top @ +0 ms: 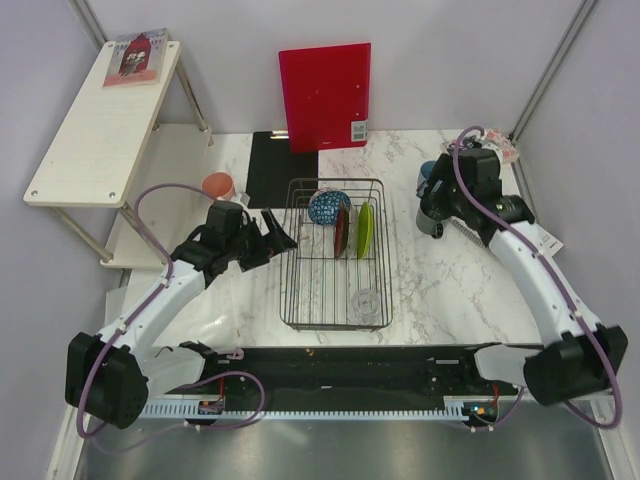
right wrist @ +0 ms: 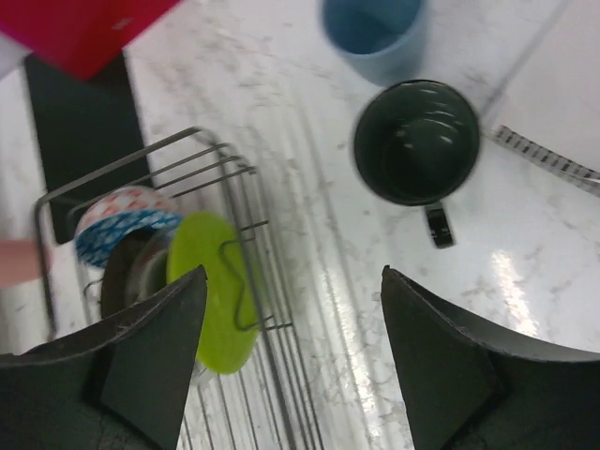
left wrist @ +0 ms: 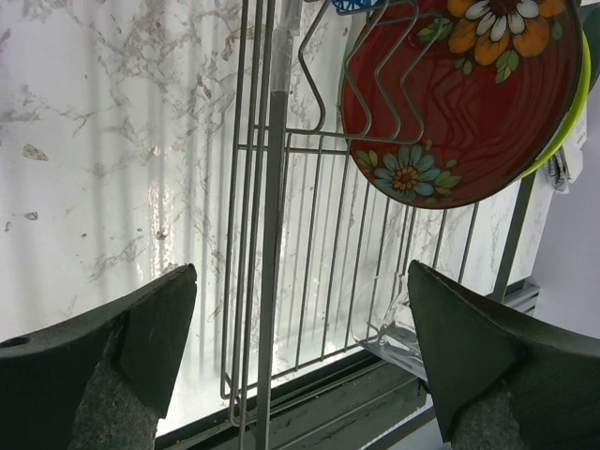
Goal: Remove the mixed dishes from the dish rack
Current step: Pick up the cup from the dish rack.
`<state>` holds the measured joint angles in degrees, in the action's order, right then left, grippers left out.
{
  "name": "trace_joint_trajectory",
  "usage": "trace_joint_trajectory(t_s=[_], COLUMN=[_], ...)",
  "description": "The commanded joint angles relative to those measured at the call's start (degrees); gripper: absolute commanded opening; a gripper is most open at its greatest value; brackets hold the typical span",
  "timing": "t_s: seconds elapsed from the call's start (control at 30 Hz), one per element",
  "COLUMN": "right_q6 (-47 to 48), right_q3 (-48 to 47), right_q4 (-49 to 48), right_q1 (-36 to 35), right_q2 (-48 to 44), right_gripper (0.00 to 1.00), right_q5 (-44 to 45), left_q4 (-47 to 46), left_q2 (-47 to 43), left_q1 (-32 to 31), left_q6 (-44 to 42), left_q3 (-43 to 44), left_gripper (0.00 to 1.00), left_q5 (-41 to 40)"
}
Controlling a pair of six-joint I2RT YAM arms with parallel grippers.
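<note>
The grey wire dish rack (top: 300, 290) stands mid-table. In it stand a blue patterned bowl (top: 328, 207), a dark red plate (top: 342, 231) and a lime-green dish (top: 366, 229), with a clear glass (top: 367, 303) at its near end. A pink cup (top: 218, 186) stands left of the rack. A light blue cup (right wrist: 373, 33) and a dark grey mug (right wrist: 415, 141) stand on the table to the right. My left gripper (top: 285, 232) is open and empty at the rack's left rim (left wrist: 272, 234), facing the floral red plate (left wrist: 469, 103). My right gripper (right wrist: 291, 356) is open and empty above the table between mug and rack. I cannot make out a clear glass plate.
A red board (top: 325, 95) leans on the back wall above a flat black mat (top: 275, 165). A white shelf (top: 100, 120) with a book (top: 137, 55) stands at far left. A white notebook lies at the far right.
</note>
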<state>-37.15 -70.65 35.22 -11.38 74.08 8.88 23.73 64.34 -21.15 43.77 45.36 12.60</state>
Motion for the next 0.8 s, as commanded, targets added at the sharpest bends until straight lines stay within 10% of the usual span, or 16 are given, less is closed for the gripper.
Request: trace_joint_trajectory(t_s=[0.0,0.77], right_q6=[3.6,11.6], right_q3=[6.6,27.3], right_q4=[-10.2,-17.4], right_q1=[-7.0,-12.5], right_q2=[-10.7,-28.2], right_gripper=[0.8,0.78], right_q5=[-2.3,-7.1], left_q4=[-0.8,-1.5], left_q2=[-1.8,13.5], left_q1=[-1.1,-44.7], left_q6=[-5.4,-17.6], left_q3=[3.1,14.6], left_gripper=[0.99,0.99], left_q5=[-2.5,-22.9])
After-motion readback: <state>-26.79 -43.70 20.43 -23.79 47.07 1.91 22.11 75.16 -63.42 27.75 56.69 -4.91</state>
